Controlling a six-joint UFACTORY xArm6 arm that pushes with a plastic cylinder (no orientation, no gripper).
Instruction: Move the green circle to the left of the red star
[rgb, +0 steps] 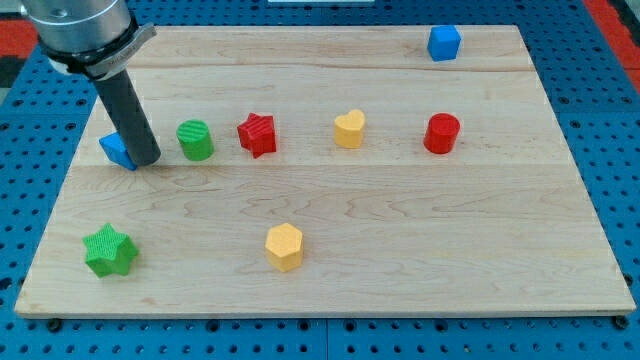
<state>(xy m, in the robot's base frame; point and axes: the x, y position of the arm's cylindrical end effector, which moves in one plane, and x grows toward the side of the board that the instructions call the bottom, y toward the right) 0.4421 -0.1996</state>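
Observation:
The green circle (196, 140) stands on the wooden board just left of the red star (257, 134), with a small gap between them. My tip (146, 159) rests on the board a little left of the green circle, apart from it. The dark rod rises from the tip toward the view's top left. A blue block (117, 150) lies just left of the rod, partly hidden by it.
A yellow heart (349, 128) and a red cylinder (441, 133) stand right of the red star. A blue cube (444, 43) is at the top right. A green star (109, 250) and a yellow hexagon (284, 246) lie near the bottom edge.

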